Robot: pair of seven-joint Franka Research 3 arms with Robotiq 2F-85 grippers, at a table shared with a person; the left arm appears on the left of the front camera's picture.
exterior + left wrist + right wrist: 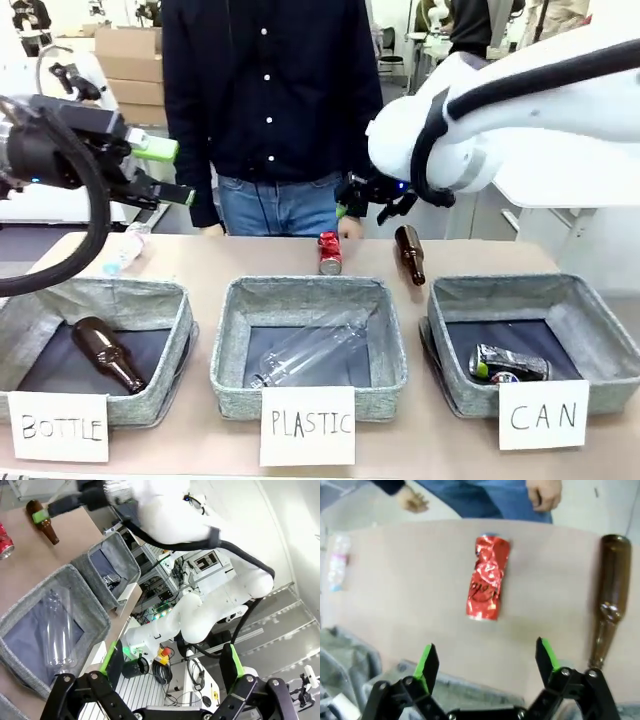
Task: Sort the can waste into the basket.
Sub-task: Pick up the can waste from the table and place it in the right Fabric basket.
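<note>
Red dented can (pixel 486 578) lies ahead of the wide-open right gripper (pixel 485 651), apparently untouched.

We're seeing shiny, crinkled metal on the red can (pixel 487 578), sitting on a smooth matt tan table (pixel 395 595). The brown bottle (pixel 612 580) is glossy glass. The basket (pixel 465 398) is rough grey cloth, its card (pixel 543 414) plain matt paper, and the dark can (pixel 508 364) is glinty metal.
</note>
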